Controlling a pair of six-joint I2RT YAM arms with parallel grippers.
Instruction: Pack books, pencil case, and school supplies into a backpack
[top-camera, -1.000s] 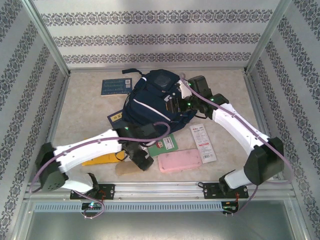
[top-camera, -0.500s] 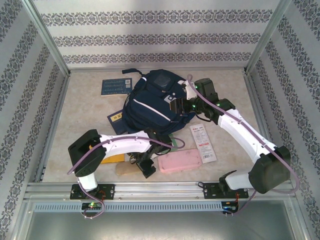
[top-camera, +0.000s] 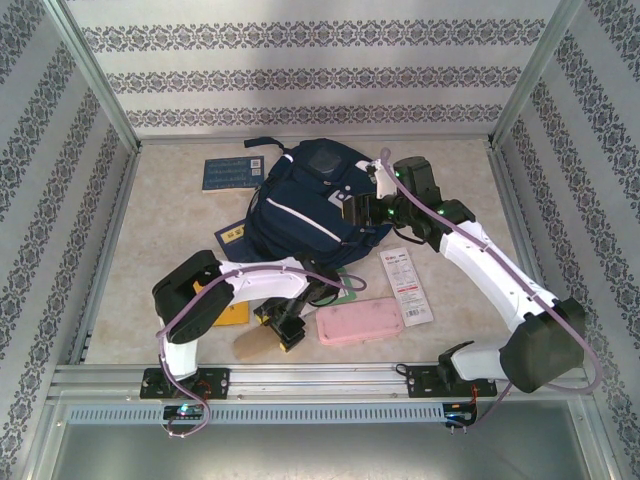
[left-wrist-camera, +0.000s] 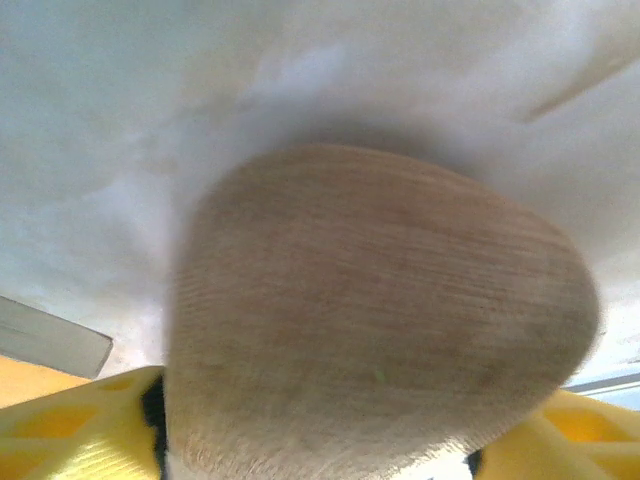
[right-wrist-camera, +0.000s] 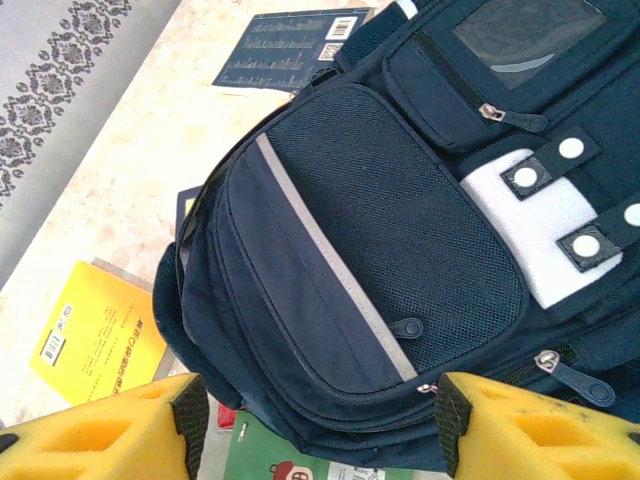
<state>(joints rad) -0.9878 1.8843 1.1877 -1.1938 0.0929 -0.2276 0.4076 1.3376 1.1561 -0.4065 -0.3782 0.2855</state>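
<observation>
We see the navy backpack (top-camera: 305, 205) on the tabletop (top-camera: 170, 230), a dark blue book (top-camera: 228, 172) behind its left corner, the yellow book (right-wrist-camera: 95, 340) and green book (right-wrist-camera: 270, 452) at its near edge, the pink pencil case (top-camera: 360, 322) and white strip packet (top-camera: 405, 285) just in front of it. The right hand (top-camera: 347, 211) hangs over the backpack's right side, pads spread wide and empty; the left hand (top-camera: 285, 328), in front of the backpack, has a blurred brown thing (left-wrist-camera: 380, 320) between its pads — gripped or not, we cannot tell.
</observation>
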